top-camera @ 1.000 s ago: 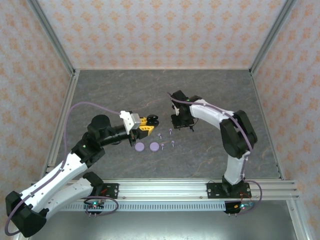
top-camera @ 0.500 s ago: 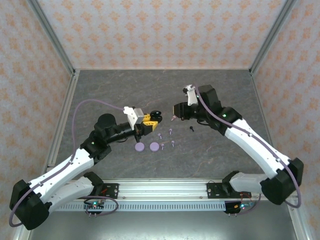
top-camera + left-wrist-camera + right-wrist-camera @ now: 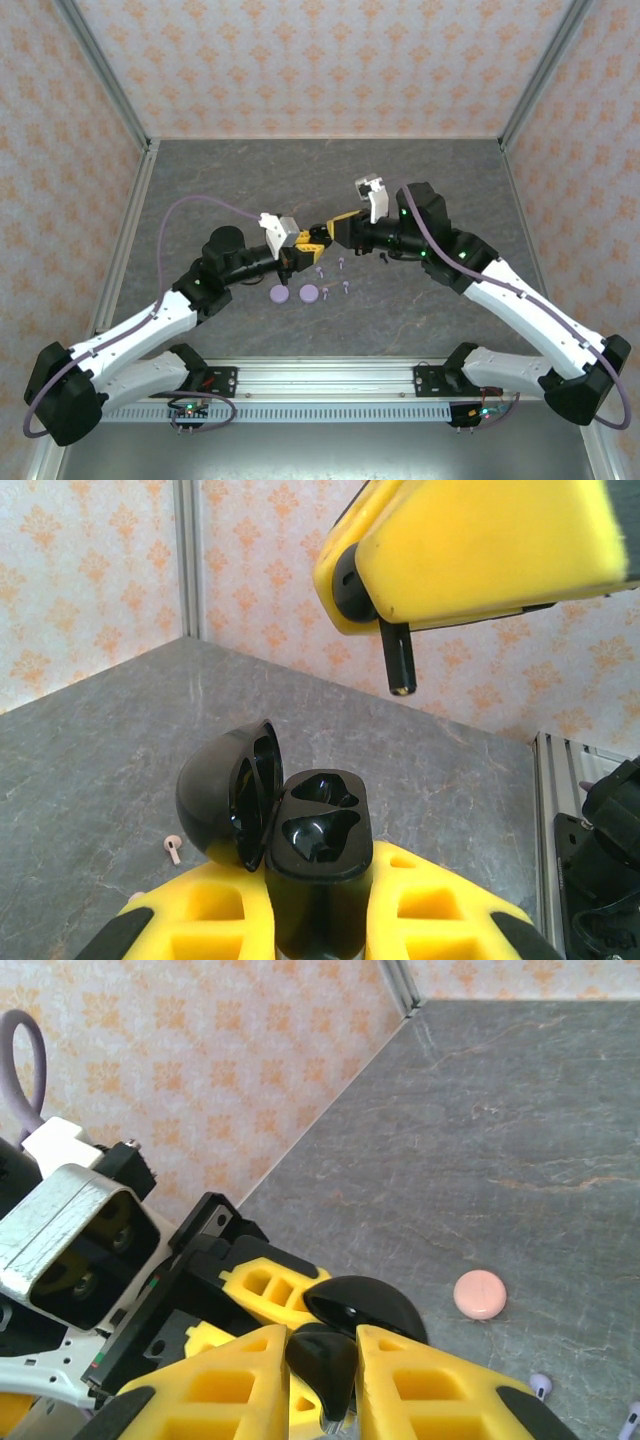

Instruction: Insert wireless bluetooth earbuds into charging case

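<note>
Black, glossy plastic: the case (image 3: 318, 875) is standing upright between the left jaws, which are pinching its lower body. Its lid (image 3: 228, 798) is hanging open to the left, baring two moulded wells. From overhead, the case is being held above the surface (image 3: 230, 180), just left of centre. Below it two lavender discs (image 3: 280, 294) are lying side by side. Just right of them a few pale buds (image 3: 341, 264) are lying scattered, with a dark bud (image 3: 383, 258) a little farther right. The right jaws are meeting the left ones almost nose to nose and are pressing together on a black bud (image 3: 398, 660). Its stem is pointing down, above and slightly right of the wells, apart from them.

By its look, the black bud is going to handle as very light, stiff and slick, so it is liable to twist or pop out of a pinch. Holding it across the head and leaving the stem free is looking like the sound grip. The case is looking rigid and smooth, and gripping it low on its sides is keeping the lid and wells clear.
</note>
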Controlling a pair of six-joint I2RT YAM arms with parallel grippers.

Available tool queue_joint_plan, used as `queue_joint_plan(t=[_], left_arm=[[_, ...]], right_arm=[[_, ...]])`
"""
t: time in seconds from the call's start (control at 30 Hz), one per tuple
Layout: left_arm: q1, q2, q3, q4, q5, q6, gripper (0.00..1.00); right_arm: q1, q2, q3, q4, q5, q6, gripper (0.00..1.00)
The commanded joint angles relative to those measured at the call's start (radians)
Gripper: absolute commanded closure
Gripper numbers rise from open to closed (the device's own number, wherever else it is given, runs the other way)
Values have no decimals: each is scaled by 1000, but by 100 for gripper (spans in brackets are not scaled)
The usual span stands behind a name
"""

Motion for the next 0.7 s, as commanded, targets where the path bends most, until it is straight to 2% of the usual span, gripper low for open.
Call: queue_joint_plan(t=[0.0,0.67], left_arm=[[-12,1,42,40,-12,18,100],[-19,4,49,33,-13,24,100]], right_arm=[[27,17,55,-35,46,-36,79],[61,85,88,-77,83,-69,80]])
